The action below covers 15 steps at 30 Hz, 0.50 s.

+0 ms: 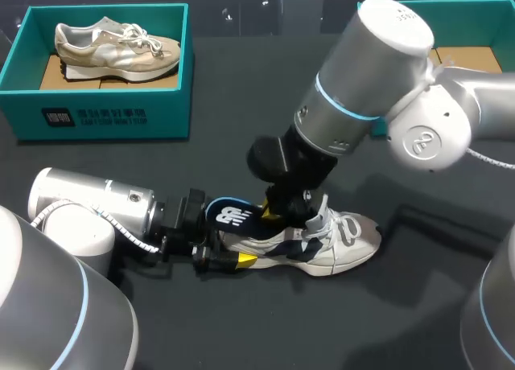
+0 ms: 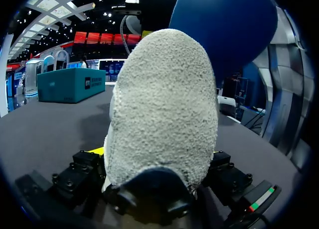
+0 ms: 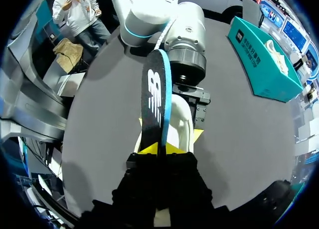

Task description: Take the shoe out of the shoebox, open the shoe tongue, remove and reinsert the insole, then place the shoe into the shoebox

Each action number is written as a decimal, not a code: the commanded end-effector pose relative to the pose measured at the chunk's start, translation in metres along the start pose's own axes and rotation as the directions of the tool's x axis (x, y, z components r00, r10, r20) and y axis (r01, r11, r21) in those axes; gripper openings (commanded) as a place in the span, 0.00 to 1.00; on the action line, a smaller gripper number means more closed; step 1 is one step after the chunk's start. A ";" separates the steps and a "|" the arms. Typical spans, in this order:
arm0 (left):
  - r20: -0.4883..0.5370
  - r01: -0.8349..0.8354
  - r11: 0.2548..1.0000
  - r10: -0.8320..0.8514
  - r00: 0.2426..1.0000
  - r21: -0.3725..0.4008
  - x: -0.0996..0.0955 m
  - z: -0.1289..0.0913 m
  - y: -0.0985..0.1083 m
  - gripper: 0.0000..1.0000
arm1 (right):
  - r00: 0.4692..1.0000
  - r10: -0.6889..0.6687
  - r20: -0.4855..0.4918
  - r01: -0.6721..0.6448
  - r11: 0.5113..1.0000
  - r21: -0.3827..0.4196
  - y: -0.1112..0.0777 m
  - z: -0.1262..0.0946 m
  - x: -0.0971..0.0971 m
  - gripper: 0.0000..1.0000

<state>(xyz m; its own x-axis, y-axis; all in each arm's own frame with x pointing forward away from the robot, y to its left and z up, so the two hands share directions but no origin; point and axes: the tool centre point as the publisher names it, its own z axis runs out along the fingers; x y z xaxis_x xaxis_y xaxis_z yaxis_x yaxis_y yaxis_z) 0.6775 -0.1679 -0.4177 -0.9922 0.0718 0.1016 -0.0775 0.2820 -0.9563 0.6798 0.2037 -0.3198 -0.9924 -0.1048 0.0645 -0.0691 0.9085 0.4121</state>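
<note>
A white and navy shoe [image 1: 342, 240] lies on its sole on the dark table, toe pointing right. My left gripper [image 1: 237, 249] comes in low from the left and its fingers clasp the shoe's heel from both sides. In the left wrist view the grey fuzzy heel [image 2: 164, 104] fills the gap between them. My right gripper [image 1: 271, 213] hangs over the shoe's opening, shut on the blue-and-black insole [image 1: 229, 215]. The insole [image 3: 154, 94] stands edge-on between its yellow tips [image 3: 160, 150], its heel end tilted up and out over the heel. Its blue underside [image 2: 224, 25] looms above the heel.
A teal shoebox [image 1: 105, 117] at the back left holds a beige shoe [image 1: 117, 48]. A second teal shoebox [image 1: 475, 8] stands at the back right, mostly hidden behind my right arm. Bare table lies in front of and to the right of the shoe.
</note>
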 end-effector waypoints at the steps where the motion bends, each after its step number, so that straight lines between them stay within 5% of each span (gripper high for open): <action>1: 0.001 0.001 1.000 -0.001 1.000 0.000 -0.001 0.003 0.000 0.00 | 0.998 0.042 -0.039 -0.042 0.999 -0.001 0.002 0.007 -0.005 0.19; 5: 0.001 0.001 1.000 -0.001 1.000 0.000 -0.001 0.003 0.000 0.00 | 0.989 0.121 -0.083 -0.121 0.993 0.005 -0.003 0.005 -0.006 0.45; 8: 0.001 0.001 1.000 -0.001 1.000 0.000 -0.001 0.003 0.000 0.00 | 0.982 0.154 -0.106 -0.153 0.988 0.012 -0.004 0.001 -0.005 0.76; 11: 0.001 0.001 1.000 -0.001 1.000 0.000 -0.001 0.003 0.000 0.00 | 0.974 0.187 -0.129 -0.185 0.982 0.026 -0.006 -0.005 -0.006 0.63; 15: 0.001 0.001 1.000 -0.001 1.000 0.000 -0.001 0.003 0.000 0.00 | 0.966 0.214 -0.146 -0.209 0.976 0.055 -0.004 -0.014 -0.009 0.65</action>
<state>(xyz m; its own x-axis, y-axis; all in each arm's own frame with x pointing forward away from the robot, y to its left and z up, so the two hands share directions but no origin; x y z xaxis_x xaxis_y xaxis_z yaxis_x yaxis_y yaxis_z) 0.6777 -0.1684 -0.4172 -0.9922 0.0718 0.1017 -0.0777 0.2815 -0.9564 0.6866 0.1951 -0.3175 -0.9598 0.0325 0.2789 0.1359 0.9229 0.3601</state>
